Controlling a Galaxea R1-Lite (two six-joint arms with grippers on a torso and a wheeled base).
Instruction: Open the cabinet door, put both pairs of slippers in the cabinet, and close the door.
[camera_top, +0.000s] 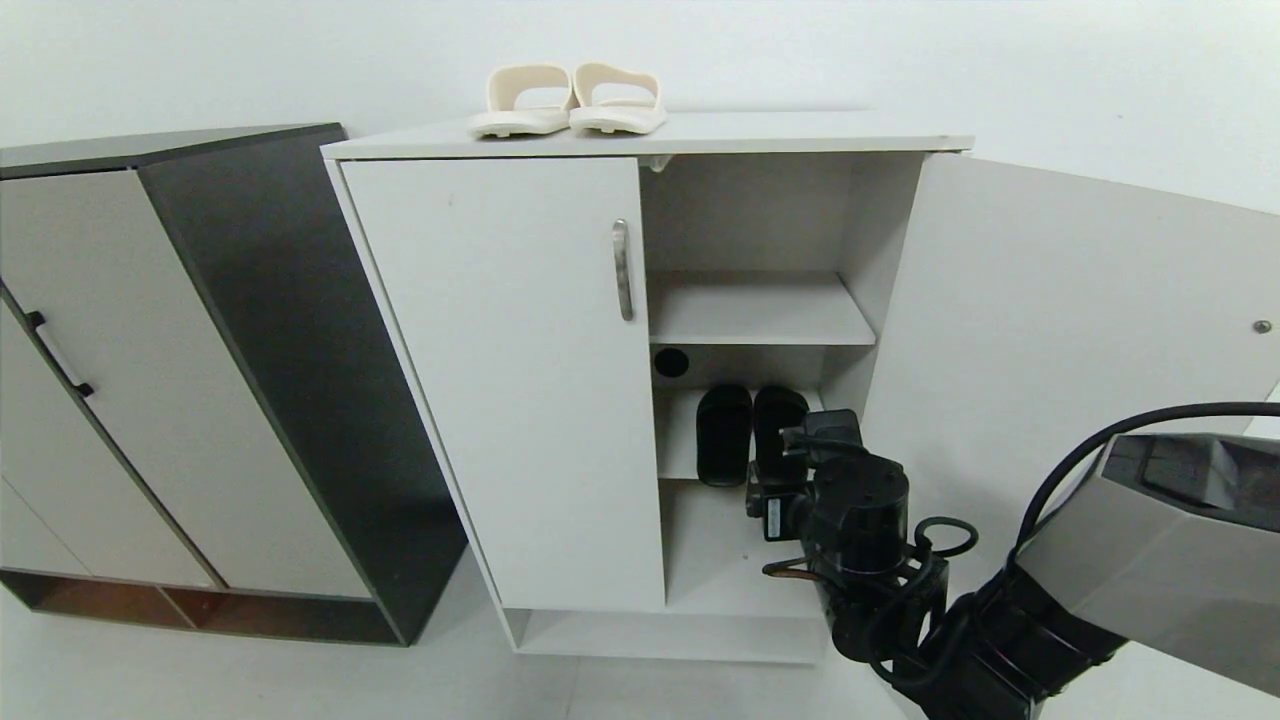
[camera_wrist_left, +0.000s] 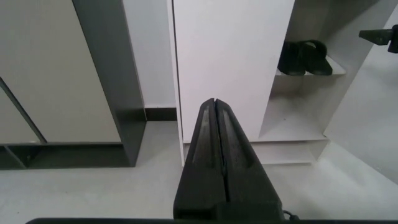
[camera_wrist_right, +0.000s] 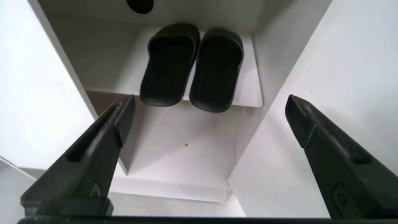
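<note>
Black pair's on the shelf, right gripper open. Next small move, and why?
Probably back the right gripper out of the cabinet and raise it toward the beige slippers on top: the black slippers lie free on the shelf, and the beige pair is still outside.

One slipper pair (camera_top: 568, 100) lies atop the cabinet (camera_top: 500, 380), another pair (camera_top: 750, 432) inside (lower shelf (camera_top: 676, 440)).

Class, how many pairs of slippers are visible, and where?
2. Cream pair on the cabinet top; black pair on its lower inside shelf. Closed door may hide more.
</note>
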